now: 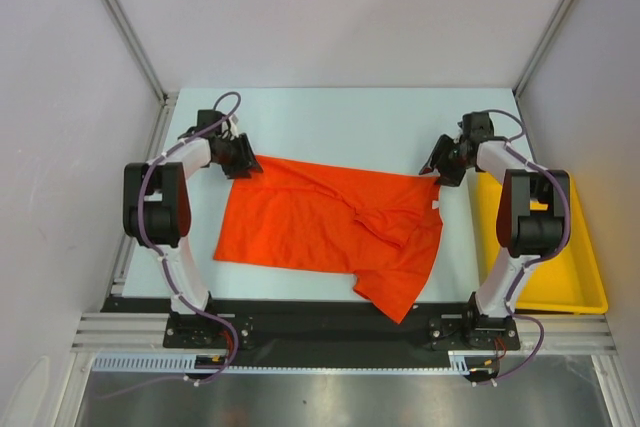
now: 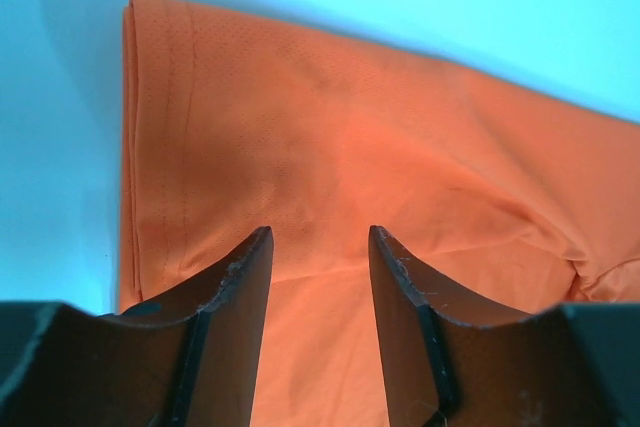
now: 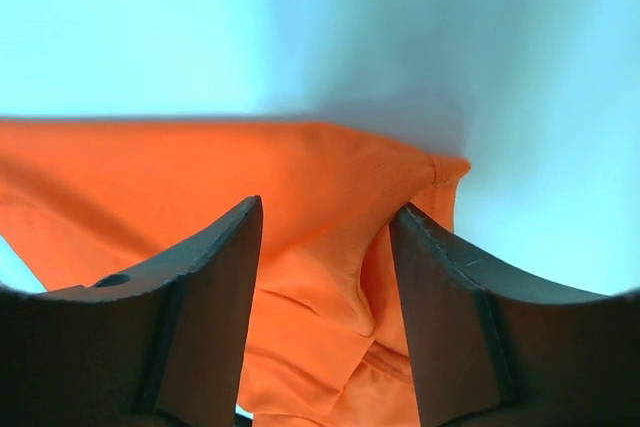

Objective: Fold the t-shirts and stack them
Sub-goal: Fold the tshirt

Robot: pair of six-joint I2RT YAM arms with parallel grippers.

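The orange-red t-shirt [image 1: 330, 227] lies spread across the middle of the pale table [image 1: 340, 117], partly folded into a rough rectangle. Its long side runs from nine o'clock to three o'clock. One loose part hangs out toward five o'clock, reaching the dark strip at the near edge. Creases bunch a little right of the shirt's centre.

The left gripper [image 1: 248, 165] sits at the shirt's ten o'clock corner. From its wrist camera the two dark fingers [image 2: 235, 297] stand apart, with a clear gap between them. The layered, stitched edge of the cloth lies flat beneath and beyond the tips, and nothing is pinched.

The right gripper [image 1: 434, 169] is at the shirt's two o'clock corner, beside a small white tag on the hem. Its jaws are parted too. Rumpled orange fabric shows through the gap, under the tips rather than squeezed by them.

A yellow tray [image 1: 588, 282] rests at the table's four o'clock side, behind the right arm and apart from the shirt.
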